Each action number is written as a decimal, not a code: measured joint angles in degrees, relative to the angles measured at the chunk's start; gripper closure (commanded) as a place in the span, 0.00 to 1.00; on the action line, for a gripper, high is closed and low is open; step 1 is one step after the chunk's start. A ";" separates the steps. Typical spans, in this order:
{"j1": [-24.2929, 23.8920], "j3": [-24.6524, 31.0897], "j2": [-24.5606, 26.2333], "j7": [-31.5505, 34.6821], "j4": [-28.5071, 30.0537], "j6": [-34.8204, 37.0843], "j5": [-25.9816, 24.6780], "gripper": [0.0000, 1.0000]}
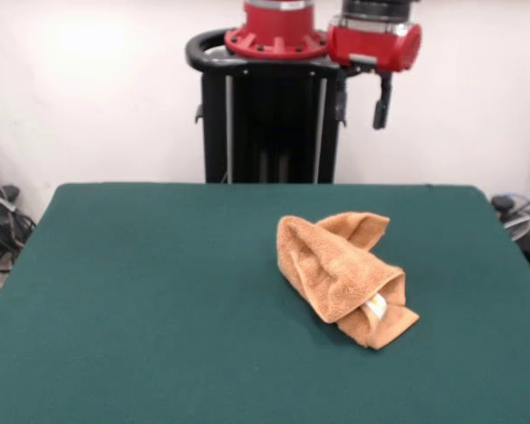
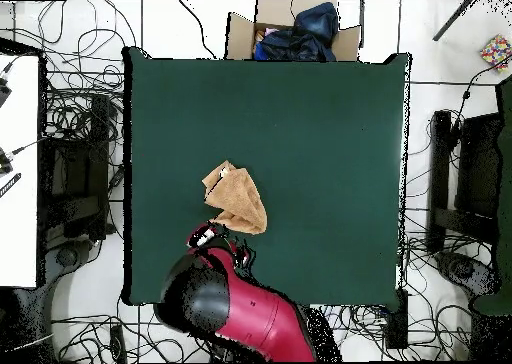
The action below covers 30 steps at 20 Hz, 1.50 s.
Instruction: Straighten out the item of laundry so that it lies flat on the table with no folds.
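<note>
The orange-tan towel lies crumpled and folded over itself on the dark green table, right of centre in the front view. Its small white label peeks out of a fold at the near end. In the overhead view the towel is a bunched wedge near the middle of the table. My gripper hangs high below the red arm, above the table's far edge and clear of the towel. It holds nothing that I can see. In the overhead view the gripper is just beside the towel's lower corner.
The black pedestal stands behind the table's far edge. In the overhead view a cardboard box with dark clothes sits beyond the opposite edge. Cables cover the floor on both sides, and a white desk stands at the left.
</note>
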 measured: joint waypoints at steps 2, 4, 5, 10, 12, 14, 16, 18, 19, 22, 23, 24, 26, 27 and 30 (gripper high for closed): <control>2.00 -1.42 1.69 3.85 -0.10 0.05 2.42 0.00; 4.49 -2.83 3.74 8.05 -0.44 0.27 4.45 0.00; 5.53 -3.36 4.62 9.77 -0.61 0.42 5.24 0.00; 9.60 -4.28 9.09 18.34 -0.99 1.31 9.87 0.00; 10.43 -4.28 10.60 21.01 -1.04 1.31 11.77 0.00; 11.09 -4.26 12.10 23.13 -1.13 1.30 13.45 0.00; 11.71 -4.19 13.57 24.77 -1.33 1.29 14.92 0.00; 12.42 -4.19 15.04 25.71 -1.77 1.29 15.94 0.00; 12.99 -4.19 15.79 25.98 -2.16 1.29 16.32 0.00; 15.87 -4.55 18.41 26.21 -4.18 1.29 17.21 0.00; 17.06 -4.82 19.36 26.22 -5.05 1.29 17.46 0.00; 18.43 -5.25 20.41 26.22 -6.09 1.30 17.64 0.00; 21.80 -6.20 23.02 26.22 -8.93 1.30 18.02 0.00; 22.63 -6.47 23.67 26.22 -9.69 1.30 18.08 0.00; 26.22 -7.96 26.89 26.22 -13.41 1.31 18.26 0.00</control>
